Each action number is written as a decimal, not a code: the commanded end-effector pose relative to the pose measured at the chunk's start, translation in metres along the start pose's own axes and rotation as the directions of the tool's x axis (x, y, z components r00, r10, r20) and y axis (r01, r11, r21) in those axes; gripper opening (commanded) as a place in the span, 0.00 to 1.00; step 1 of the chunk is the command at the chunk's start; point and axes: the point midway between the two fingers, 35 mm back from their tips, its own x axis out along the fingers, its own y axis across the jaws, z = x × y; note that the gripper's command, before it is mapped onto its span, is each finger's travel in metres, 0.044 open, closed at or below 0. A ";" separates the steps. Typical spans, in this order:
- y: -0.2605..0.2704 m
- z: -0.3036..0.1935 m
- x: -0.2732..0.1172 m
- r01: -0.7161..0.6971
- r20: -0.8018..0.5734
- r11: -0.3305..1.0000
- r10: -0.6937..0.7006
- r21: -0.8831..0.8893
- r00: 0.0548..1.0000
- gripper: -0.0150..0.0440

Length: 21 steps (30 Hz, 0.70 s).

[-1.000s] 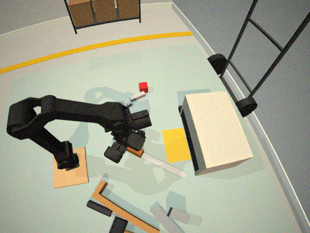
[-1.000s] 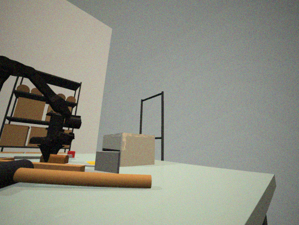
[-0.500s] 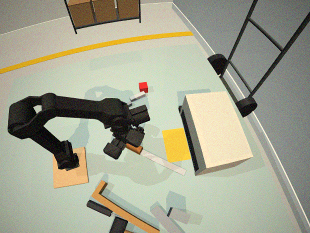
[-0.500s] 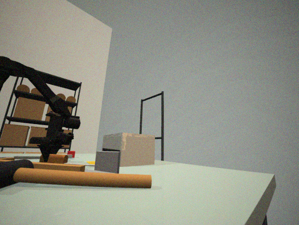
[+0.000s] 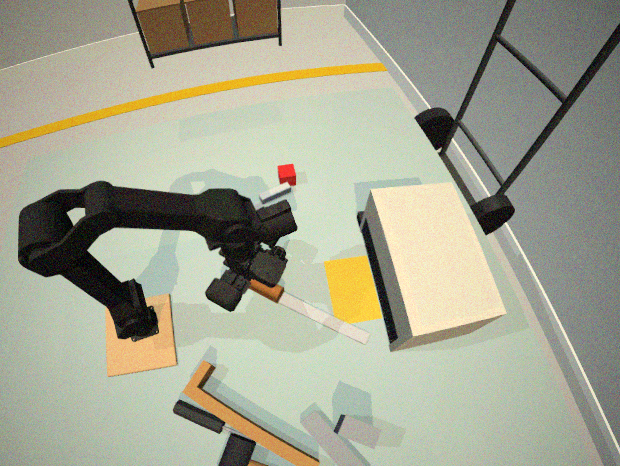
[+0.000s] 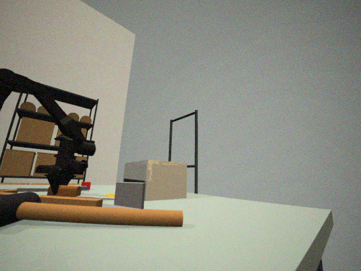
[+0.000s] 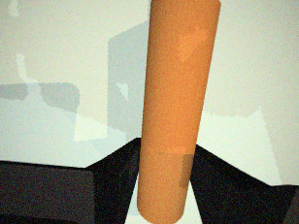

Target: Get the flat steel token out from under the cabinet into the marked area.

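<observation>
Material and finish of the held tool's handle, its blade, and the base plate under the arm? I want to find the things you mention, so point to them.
Handle (image 5: pixel 267 291) (image 7: pixel 177 86): probably wood or plastic, smooth satin; plain orange-brown, no clear grain. Blade (image 5: pixel 320 315): possibly metal or plastic; pale, lighter patches. Base plate (image 5: pixel 142 358): wood-like, matte; flat tan, grain unresolved.

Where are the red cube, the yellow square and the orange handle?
red cube (image 5: pixel 286 172) (image 6: pixel 86 185): top, exterior; body
yellow square (image 5: pixel 350 290) (image 6: pixel 109 196): top, exterior; surface
orange handle (image 5: pixel 267 290) (image 6: pixel 67 191) (image 7: pixel 177 91): all views; side

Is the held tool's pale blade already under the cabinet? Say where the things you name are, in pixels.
No, the top view shows the pale blade (image 5: pixel 323 316) ending short of the cabinet (image 5: pixel 441 260) (image 6: pixel 166 180).
</observation>
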 end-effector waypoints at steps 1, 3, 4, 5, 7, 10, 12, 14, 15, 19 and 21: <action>0.005 -0.003 -0.001 -0.006 0.002 1.000 0.006 0.001 1.000 0.25; 0.006 -0.004 -0.001 -0.006 0.002 1.000 0.006 0.001 1.000 0.25; 0.007 -0.005 -0.001 -0.006 0.002 1.000 0.006 0.001 1.000 0.25; 0.008 -0.005 -0.001 -0.007 0.002 1.000 0.007 0.001 1.000 0.25; 0.009 -0.007 -0.002 -0.007 0.001 1.000 0.007 0.001 1.000 0.25; 0.012 -0.009 -0.002 -0.007 0.001 1.000 0.007 0.001 1.000 0.25; 0.013 -0.011 -0.002 -0.007 0.001 1.000 0.007 0.001 1.000 0.25; 0.015 -0.012 -0.002 -0.007 0.001 1.000 0.007 0.001 1.000 0.25; 0.015 -0.013 -0.002 -0.007 0.001 1.000 0.007 0.001 1.000 0.25; 0.018 -0.016 -0.002 -0.007 0.001 1.000 0.007 0.001 1.000 0.25; 0.020 -0.017 -0.002 -0.007 0.001 1.000 0.007 0.001 1.000 0.25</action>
